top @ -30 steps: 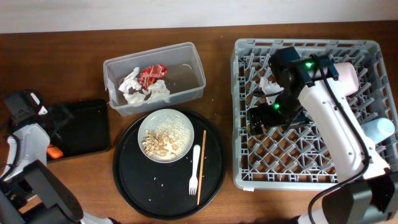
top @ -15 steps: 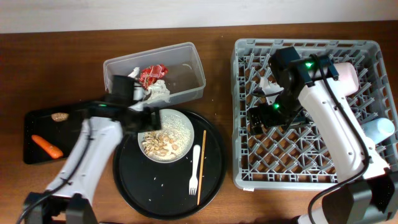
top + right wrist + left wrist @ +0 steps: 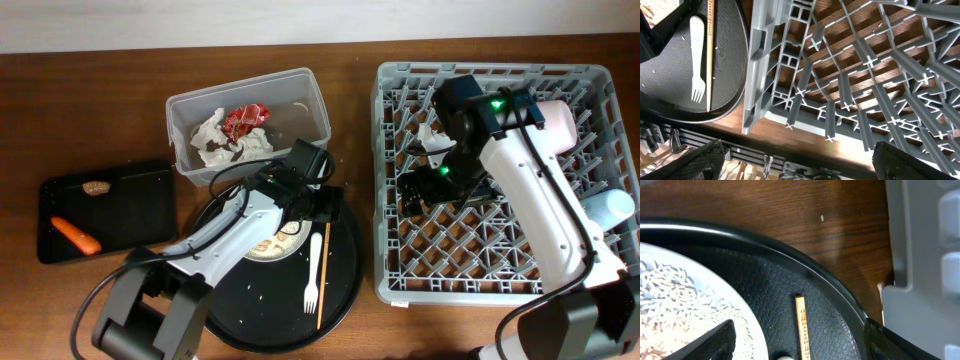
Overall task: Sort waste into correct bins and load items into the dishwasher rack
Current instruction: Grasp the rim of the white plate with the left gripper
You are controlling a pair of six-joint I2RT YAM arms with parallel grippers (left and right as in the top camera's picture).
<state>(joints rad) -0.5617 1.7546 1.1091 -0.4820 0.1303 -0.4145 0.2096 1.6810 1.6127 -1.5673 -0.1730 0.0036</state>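
The white plate (image 3: 268, 243) holds nut shells and crumbs on the round black tray (image 3: 345, 290); my left arm covers most of it. My left gripper (image 3: 316, 205) is open and empty above the plate's right rim, over the chopstick's (image 3: 801, 325) top end. The white fork (image 3: 313, 270) lies beside the chopstick (image 3: 324, 268). The clear tub (image 3: 300, 100) holds tissue (image 3: 215, 135) and a red wrapper (image 3: 245, 117). The shallow black tray (image 3: 130, 210) holds a carrot piece (image 3: 75, 235) and a brown lump (image 3: 97, 187). My right gripper (image 3: 430, 185) is open and empty over the grey rack (image 3: 495, 270).
A pink bowl (image 3: 558, 125) and a pale blue cup (image 3: 610, 208) sit at the rack's right side. A white part (image 3: 430, 135) shows on my right gripper. The rack's left wall (image 3: 920, 255) stands close to the round tray. Fork (image 3: 696, 60) and chopstick (image 3: 710, 50) show in the right wrist view.
My left arm has swung from the far left, across the plate, to the round tray's right part. The right arm has not moved.
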